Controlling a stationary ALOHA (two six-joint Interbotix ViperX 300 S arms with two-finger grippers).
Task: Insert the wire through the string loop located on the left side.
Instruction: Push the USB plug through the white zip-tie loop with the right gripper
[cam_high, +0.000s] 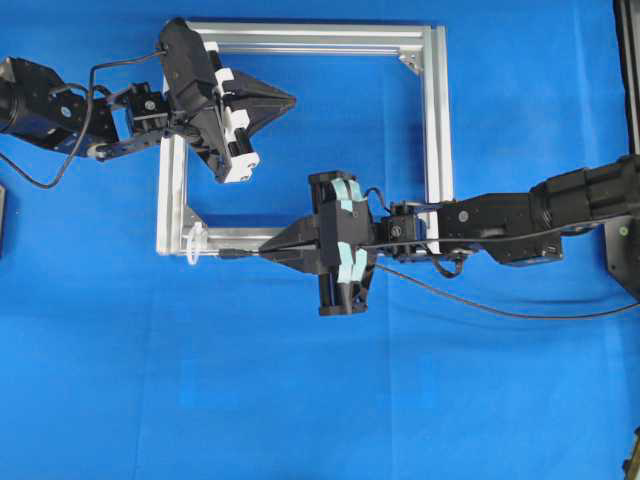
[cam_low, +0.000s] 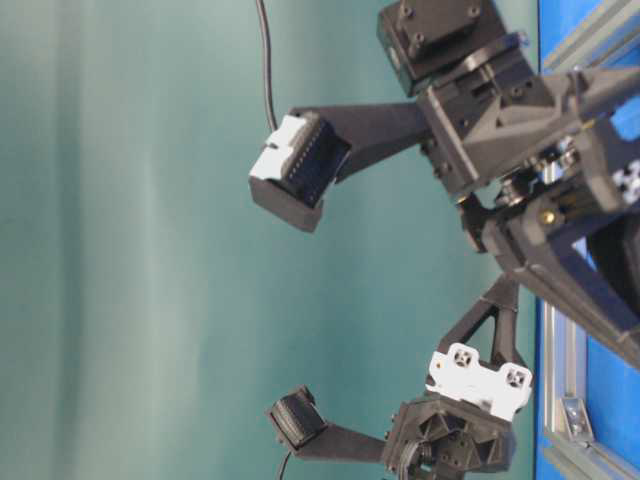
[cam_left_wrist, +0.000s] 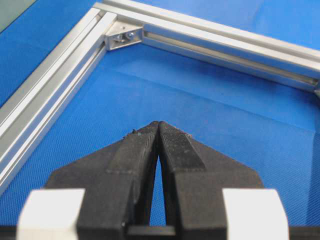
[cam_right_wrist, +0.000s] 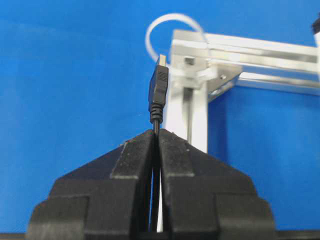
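The wire (cam_high: 500, 310) is a thin black cable that runs in from the right, and my right gripper (cam_high: 262, 252) is shut on it just behind its plug (cam_high: 235, 254). In the right wrist view the plug (cam_right_wrist: 158, 87) sticks out past the right gripper (cam_right_wrist: 158, 131), with its metal tip just short of the string loop (cam_right_wrist: 172, 15). The small white string loop (cam_high: 193, 243) stands at the lower left corner of the silver frame (cam_high: 435, 120). My left gripper (cam_high: 293, 99) hovers inside the frame's upper part. It is shut and empty in its wrist view (cam_left_wrist: 159, 123).
The square aluminium frame (cam_left_wrist: 50, 85) lies on a blue mat, with corner brackets (cam_left_wrist: 122, 36) inside its corners. The frame's corner post (cam_right_wrist: 192, 100) stands right beside the plug. The left arm body (cam_high: 205, 95) overlaps the frame's upper left corner.
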